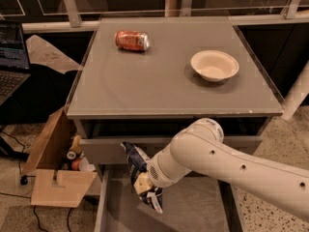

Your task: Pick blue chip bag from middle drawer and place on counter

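The blue chip bag (pixel 139 174), dark blue with white patches, hangs upright in my gripper (pixel 144 183), which is shut on its lower half. The bag is held clear above the left part of the open middle drawer (pixel 193 208), in front of the grey drawer front above it. My white arm reaches in from the lower right across the drawer. The counter (pixel 159 83) is above and behind the bag.
An orange-red soda can (pixel 132 40) lies on its side at the counter's back left. A cream bowl (pixel 214 65) sits at the right. A cardboard box (pixel 50 170) with bottles stands on the floor left of the cabinet. A laptop (pixel 9 57) is at the far left.
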### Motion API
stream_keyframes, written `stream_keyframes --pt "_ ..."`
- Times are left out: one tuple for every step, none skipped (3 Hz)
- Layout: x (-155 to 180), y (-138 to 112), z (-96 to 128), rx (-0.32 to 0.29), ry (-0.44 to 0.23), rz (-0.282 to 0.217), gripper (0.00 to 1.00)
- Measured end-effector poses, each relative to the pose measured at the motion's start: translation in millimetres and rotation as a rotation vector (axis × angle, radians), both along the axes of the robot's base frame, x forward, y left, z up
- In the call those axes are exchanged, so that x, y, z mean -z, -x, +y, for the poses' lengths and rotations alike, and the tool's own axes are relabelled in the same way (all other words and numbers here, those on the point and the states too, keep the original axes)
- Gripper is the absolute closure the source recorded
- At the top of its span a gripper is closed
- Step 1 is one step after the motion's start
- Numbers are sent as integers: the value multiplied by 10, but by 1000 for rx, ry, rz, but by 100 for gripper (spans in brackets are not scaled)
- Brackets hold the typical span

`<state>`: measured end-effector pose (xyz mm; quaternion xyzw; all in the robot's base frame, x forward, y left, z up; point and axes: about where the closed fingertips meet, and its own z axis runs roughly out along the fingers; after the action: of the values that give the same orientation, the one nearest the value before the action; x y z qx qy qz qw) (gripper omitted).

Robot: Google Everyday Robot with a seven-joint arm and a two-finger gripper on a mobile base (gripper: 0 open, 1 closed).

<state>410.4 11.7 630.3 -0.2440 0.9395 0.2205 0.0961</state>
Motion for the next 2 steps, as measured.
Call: stream_keyframes --pt "0 6 0 -1 1 0 100" --pt "-321 142 102 -53 -8 -64 100"
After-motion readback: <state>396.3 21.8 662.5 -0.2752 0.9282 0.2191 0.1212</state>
